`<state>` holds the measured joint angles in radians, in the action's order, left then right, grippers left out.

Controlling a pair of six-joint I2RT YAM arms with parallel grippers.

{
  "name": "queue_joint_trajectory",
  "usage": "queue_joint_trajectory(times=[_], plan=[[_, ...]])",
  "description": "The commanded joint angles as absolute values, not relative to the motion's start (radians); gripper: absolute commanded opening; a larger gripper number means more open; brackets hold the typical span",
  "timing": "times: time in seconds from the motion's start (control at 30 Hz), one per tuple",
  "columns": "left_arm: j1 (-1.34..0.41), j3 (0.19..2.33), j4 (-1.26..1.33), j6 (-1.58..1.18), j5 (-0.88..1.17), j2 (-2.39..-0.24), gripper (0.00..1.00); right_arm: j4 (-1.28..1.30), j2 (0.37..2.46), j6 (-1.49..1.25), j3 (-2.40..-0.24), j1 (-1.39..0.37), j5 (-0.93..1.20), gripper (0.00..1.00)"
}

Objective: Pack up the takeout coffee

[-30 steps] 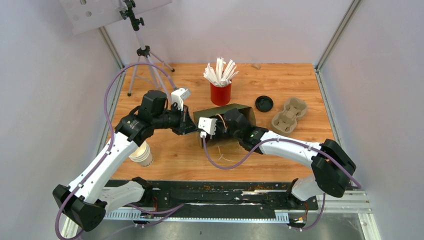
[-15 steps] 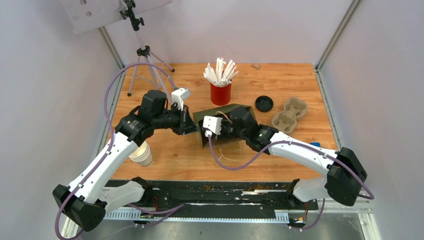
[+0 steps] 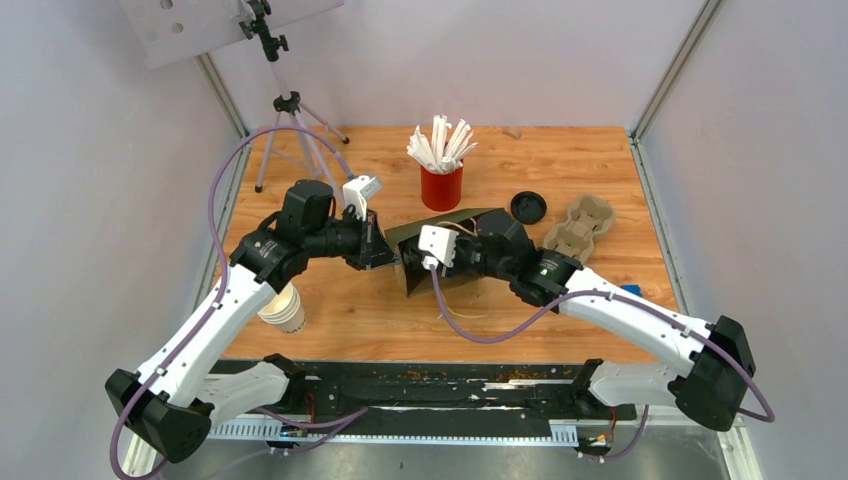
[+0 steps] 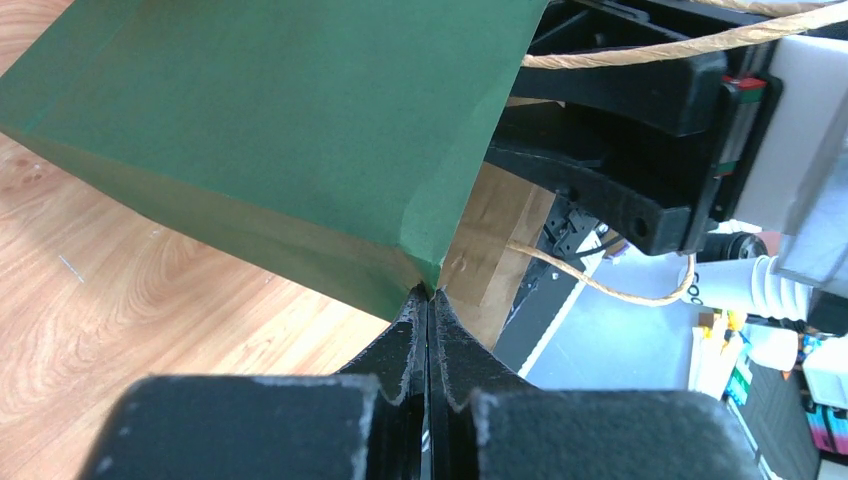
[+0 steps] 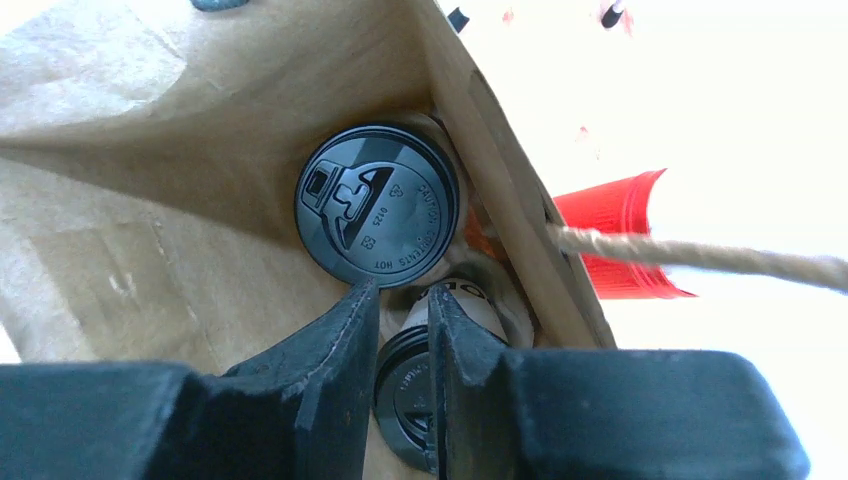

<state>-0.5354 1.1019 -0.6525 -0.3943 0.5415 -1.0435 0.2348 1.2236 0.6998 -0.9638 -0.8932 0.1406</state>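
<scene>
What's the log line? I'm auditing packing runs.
left fingers: pinching green bag edge | right fingers: inside bag, slightly apart | takeout coffee: in bag, beside second cup

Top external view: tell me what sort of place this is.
Probably a robot test cell staged as a takeout coffee counter: plain walls box in a wooden table bearing a tripod, a red cup of sticks, a cup carrier and a green paper bag.

You have a red cup [image 3: 441, 186] of white sticks upright at the far side of the wooden table [image 3: 350, 320]. To its right, a loose black lid [image 3: 528, 207] lies just beside a cardboard cup carrier [image 3: 578, 228]. Stacked paper cups [image 3: 284, 308] near left edge; tripod [image 3: 290, 130] far left.
</scene>
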Motion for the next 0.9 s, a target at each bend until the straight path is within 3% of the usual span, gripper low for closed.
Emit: queue_joint_trajectory(times=[0.0,0.23,0.53,0.87], plan=[[-0.538,1.116,-0.601,-0.430,0.569,-1.024,0.00,0.269,1.164,0.662,-1.021,-0.888,0.163,0.26],[-0.538,1.119,-0.596,-0.465,0.569,-1.006,0.00,0.297,1.108,0.640,-1.049,-0.886,0.174,0.28],[-0.538,1.121,-0.598,-0.501,0.557,-1.003,0.00,0.308,1.049,0.606,-1.061,-0.887,0.204,0.39],[-0.508,1.134,-0.627,-0.521,0.562,-1.011,0.00,0.276,1.040,0.569,-1.107,-0.885,0.158,0.41]])
